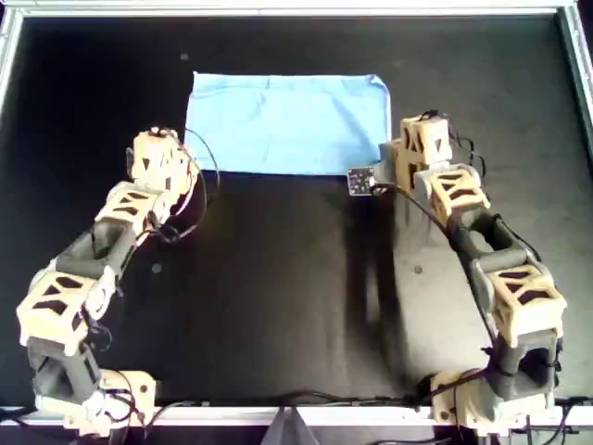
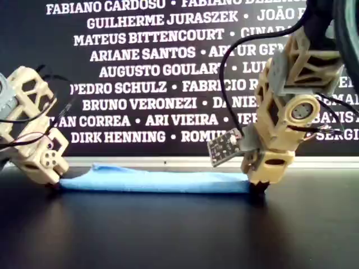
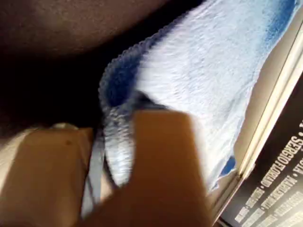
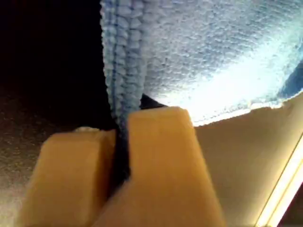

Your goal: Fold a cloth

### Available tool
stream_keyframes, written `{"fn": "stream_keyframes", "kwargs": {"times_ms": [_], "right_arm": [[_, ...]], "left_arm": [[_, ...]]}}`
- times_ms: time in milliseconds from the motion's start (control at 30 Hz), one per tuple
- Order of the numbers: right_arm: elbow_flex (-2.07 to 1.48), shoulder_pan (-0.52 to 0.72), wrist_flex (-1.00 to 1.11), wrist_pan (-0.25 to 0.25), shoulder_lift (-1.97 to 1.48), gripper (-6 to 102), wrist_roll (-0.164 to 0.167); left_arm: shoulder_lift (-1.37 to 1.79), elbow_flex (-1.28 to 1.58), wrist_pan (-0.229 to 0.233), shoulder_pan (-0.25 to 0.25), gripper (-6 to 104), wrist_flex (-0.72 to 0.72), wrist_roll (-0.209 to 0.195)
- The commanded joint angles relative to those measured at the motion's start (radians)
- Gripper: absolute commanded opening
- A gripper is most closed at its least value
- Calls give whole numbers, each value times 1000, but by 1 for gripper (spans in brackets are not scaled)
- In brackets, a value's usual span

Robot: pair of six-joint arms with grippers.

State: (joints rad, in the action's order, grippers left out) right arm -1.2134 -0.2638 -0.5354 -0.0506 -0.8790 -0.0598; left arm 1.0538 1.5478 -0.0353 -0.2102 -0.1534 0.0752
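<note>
Both my fingers are pinched on the cloth (image 1: 287,123).
It lies folded on the black tabletop (image 1: 278,297) toward the overhead view's top; my left gripper (image 3: 111,156) clamps one near corner, my right gripper (image 4: 120,142) the other's hem.

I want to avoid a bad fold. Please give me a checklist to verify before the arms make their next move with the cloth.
1. Left gripper shut on the cloth: ok, fabric sits between its fingers.
2. Right gripper shut on the cloth's edge: ok.
3. Both grips at the near corners in the overhead view: ok.
4. Cloth lying flat on the table: ok, already a folded rectangle.
5. Grip depth enough to hold: cannot tell.
</note>
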Motion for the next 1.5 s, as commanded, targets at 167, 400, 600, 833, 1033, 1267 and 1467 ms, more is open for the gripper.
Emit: {"fn": "stream_keyframes", "kwargs": {"times_ms": [167, 400, 600, 833, 1033, 1267, 1467], "right_arm": [[52, 9, 14, -12, -48, -2, -6], [37, 11, -5, -12, -77, -2, -6], [-137, 6, -5, -12, -249, -1, -6], [-360, 6, -5, -12, -448, -1, -6], [-540, -5, -5, -12, -632, -1, -6], [-724, -8, -5, -12, -813, -1, 0], [-887, -11, -5, -14, -870, -1, 0]], "left_arm": [[25, -15, -6, 5, -1, 0, -3], [43, 15, -6, 3, -1, -11, -5], [275, 210, -6, 3, -1, -11, -5], [525, 431, -6, 3, -1, -11, -5], [672, 597, -8, -12, -1, -11, -5], [824, 773, -6, -160, -1, -11, -5], [899, 870, -5, -195, -1, -11, -5]]}}
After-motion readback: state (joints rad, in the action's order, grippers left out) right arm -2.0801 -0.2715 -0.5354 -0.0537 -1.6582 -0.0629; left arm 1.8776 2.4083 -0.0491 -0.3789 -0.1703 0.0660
